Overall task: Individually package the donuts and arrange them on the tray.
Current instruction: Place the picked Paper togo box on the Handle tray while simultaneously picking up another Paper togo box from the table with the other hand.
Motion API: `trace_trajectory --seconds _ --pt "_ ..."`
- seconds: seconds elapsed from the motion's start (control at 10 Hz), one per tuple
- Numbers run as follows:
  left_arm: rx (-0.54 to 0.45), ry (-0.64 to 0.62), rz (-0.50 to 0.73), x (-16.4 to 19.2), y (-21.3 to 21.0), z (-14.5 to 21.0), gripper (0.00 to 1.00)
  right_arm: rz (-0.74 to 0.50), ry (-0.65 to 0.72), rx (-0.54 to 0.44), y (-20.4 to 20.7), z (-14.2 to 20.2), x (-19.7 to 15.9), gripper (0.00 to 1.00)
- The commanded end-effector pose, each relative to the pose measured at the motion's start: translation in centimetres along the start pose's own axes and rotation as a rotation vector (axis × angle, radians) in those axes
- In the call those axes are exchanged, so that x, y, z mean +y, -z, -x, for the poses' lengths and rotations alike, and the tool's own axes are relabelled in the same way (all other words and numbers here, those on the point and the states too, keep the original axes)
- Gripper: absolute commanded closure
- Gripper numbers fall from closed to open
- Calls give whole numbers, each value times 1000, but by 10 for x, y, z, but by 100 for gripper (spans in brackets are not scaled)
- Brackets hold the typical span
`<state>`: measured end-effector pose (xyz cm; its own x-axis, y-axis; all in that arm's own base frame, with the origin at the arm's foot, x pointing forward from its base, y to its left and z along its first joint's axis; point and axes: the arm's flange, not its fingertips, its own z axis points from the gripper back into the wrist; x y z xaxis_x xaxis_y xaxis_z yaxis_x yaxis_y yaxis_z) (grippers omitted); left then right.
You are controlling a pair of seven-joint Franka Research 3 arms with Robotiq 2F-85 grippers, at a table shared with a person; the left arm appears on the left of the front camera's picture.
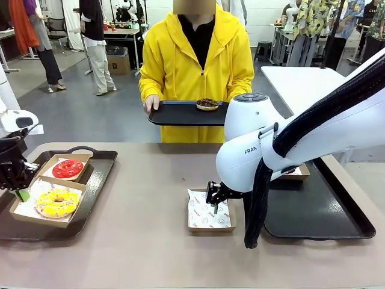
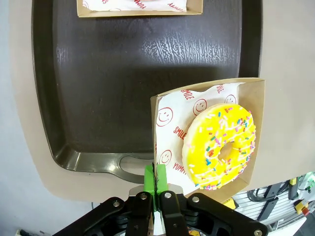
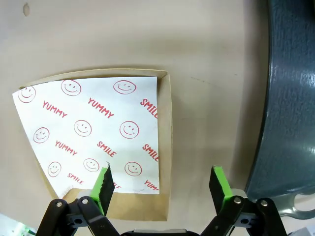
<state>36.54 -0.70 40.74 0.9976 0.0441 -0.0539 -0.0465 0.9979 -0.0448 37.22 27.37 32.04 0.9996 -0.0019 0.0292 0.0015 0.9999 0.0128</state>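
The yellow donut (image 1: 57,202) lies in a paper-lined box (image 1: 18,212) at the near end of the left tray (image 1: 99,180), the box's near edge hanging over the tray's rim. In the left wrist view the same donut (image 2: 220,146) fills most of its box (image 2: 256,123), which sits tilted across the tray's (image 2: 98,98) corner. The left tool (image 2: 155,183) is clamped on the edge of that box, green pads pressed together over the cardboard wall and paper; in the front view it (image 1: 21,194) sits at the box's left edge.

The red donut (image 1: 67,168) rests in a second box (image 1: 82,159) just behind the yellow one, on the same tray.

A chocolate donut (image 1: 207,104) sits on a dark tray (image 1: 174,114) that the person in a yellow hoodie holds with a hand (image 1: 151,103) at the far side of the tabletop (image 1: 144,241).

Mid-tabletop lies an empty box (image 1: 207,212) lined with smiley-print paper. The right tool (image 1: 214,197) hangs just over its right edge. In the right wrist view this tool (image 3: 161,183) stands wide open, one pad (image 3: 102,183) above the box's (image 3: 166,147) paper liner, the other over bare tabletop (image 3: 211,73), gripping nothing.

A large dark tray (image 1: 325,211) lies at the right, near the empty box but apart from it; its rim (image 3: 290,98) shows in the right wrist view. Another box (image 1: 298,173) peeks out behind the right arm (image 1: 264,144) at that tray's far edge.
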Motion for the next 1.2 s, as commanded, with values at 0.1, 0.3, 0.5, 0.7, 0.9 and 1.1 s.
trace_trajectory --seconds 0.1,0.3,0.5,0.7,0.9,1.1 --pt "-27 -27 -6 6 14 -10 99 -14 29 -5 11 3 3 0" --pt "-25 -14 8 12 20 -19 99 -16 28 -9 12 3 3 0" --pt "-10 1 13 15 26 -24 99 -25 22 -11 12 2 4 0" --pt "-13 16 3 16 28 -27 74 -34 5 -41 12 1 5 28" --pt "-3 22 -3 16 33 -28 14 -40 5 -40 13 0 4 88" --pt "0 26 -1 15 35 -28 0 -42 9 -37 13 1 4 100"
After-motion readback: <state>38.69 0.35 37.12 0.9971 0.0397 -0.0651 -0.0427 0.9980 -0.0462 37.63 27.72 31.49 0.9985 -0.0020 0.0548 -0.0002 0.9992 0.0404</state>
